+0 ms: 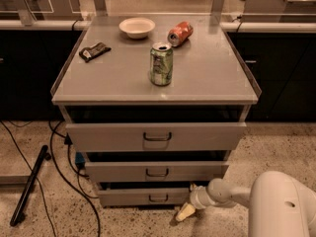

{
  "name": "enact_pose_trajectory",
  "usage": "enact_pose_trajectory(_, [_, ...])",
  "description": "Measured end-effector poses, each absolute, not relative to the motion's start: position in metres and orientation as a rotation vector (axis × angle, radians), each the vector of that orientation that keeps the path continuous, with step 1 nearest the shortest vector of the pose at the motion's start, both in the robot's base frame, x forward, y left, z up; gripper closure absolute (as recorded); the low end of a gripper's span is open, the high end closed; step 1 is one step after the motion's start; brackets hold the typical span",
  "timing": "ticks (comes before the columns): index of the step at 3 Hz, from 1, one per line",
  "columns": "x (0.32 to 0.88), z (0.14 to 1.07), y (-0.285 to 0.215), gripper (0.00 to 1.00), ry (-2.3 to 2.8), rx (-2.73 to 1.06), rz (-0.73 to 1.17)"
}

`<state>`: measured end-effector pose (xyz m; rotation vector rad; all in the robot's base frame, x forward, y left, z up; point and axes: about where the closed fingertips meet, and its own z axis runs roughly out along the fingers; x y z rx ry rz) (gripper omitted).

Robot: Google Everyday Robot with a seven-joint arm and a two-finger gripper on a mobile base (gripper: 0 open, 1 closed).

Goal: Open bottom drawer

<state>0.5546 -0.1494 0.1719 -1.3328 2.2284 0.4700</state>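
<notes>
Though half-seen, pincer [186,212] beside bottom drawer [129,197].

We see dim, warm overhead light softly glaring off the flat grey cabinet top [207,68], black shadow above each drawer, and the cream gripper [186,212] lit low by the narrow grey bottom drawer [123,197].

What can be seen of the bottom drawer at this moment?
The bottom drawer is the lowest, narrowest and shallowest of three grey, metal-looking fronts, just above the speckled floor. A small dark loop handle sits at its centre. A dark gap separates it from the middle drawer above. The gripper hangs low by the front's right end, away from the handle; whether it touches the drawer cannot be judged.
</notes>
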Motion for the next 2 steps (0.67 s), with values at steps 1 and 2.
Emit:
enact_pose_trajectory(1, [0.540,0.176,-0.161,0.00,2.273,-1.314,0.503])
enact_pose_trajectory(2, [0.515,0.185,-0.175,0.00,2.330,-1.296,0.559])
